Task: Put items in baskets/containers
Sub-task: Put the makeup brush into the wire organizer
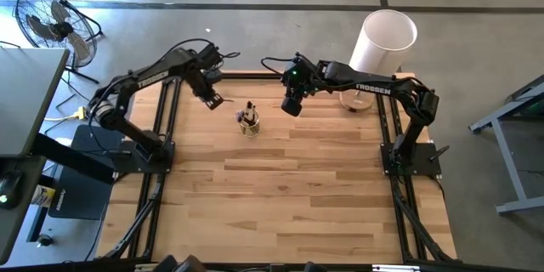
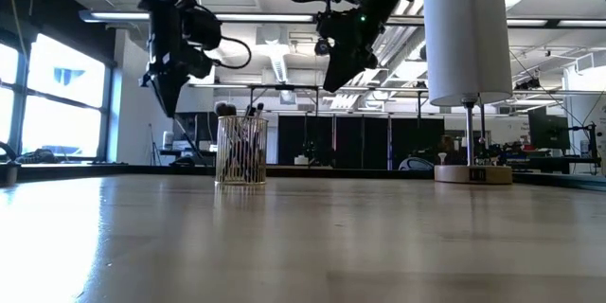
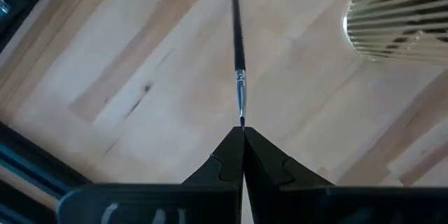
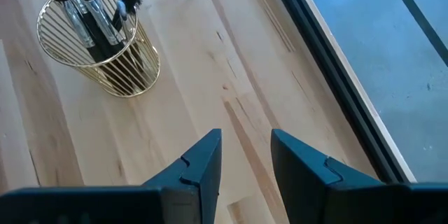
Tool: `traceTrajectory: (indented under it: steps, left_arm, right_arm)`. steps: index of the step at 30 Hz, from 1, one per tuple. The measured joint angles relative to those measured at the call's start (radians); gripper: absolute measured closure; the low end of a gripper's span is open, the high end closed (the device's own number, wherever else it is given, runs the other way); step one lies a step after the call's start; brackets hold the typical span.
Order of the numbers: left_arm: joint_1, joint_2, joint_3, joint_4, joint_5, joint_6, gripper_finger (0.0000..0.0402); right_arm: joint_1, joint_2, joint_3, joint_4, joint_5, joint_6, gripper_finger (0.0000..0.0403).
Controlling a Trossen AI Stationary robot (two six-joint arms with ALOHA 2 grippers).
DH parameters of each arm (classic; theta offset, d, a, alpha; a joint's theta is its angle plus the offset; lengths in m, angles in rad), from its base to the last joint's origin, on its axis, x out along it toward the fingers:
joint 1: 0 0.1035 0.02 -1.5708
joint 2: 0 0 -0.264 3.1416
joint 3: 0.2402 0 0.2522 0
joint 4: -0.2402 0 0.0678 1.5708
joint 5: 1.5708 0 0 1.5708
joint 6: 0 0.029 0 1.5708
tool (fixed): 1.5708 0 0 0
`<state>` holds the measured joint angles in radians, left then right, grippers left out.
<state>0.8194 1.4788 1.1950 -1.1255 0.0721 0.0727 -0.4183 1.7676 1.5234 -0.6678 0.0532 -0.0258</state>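
A big white cylinder (image 1: 384, 41) on a thin post with a round wooden foot stands at the upper right of the pale wooden tabletop (image 1: 289, 195) in the high view, just behind the right arm. A black floor fan (image 1: 51, 24) sits off the table at the upper left. Nothing stands between the two arms and the small round cup of thin gold wires (image 1: 248, 124), which sits upright a little above the middle of the frame in the high view, between the two grippers. Several dark-handled makeup brushes (image 4: 87, 10) already stand in it, bristles up, some tufts pale and some dark.

The left gripper (image 1: 211, 98) hangs above the table to the left of the cup, its fingers (image 3: 227, 161) pressed together on the very tip of one thin dark brush with a silvery ferrule (image 3: 239, 49); the brush sticks straight out ahead of the fingertips, off the tabletop. The right gripper (image 1: 291, 105) hovers to the right of the cup, fingers parted and holding nothing.

In the low view the held brush is hard to pick out against the dark arm, and I cannot count the brushes in the cup.
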Motion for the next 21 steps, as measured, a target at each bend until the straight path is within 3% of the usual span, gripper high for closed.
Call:
traceTrajectory:
  steps: [21]
  left_arm:
    - [-0.121, -0.069, 0.002, -0.039, -0.061, -0.131, 0.0401]
  right_arm:
    - [0.000, 0.000, 0.000, 0.000, -0.001, -0.036, 0.0284]
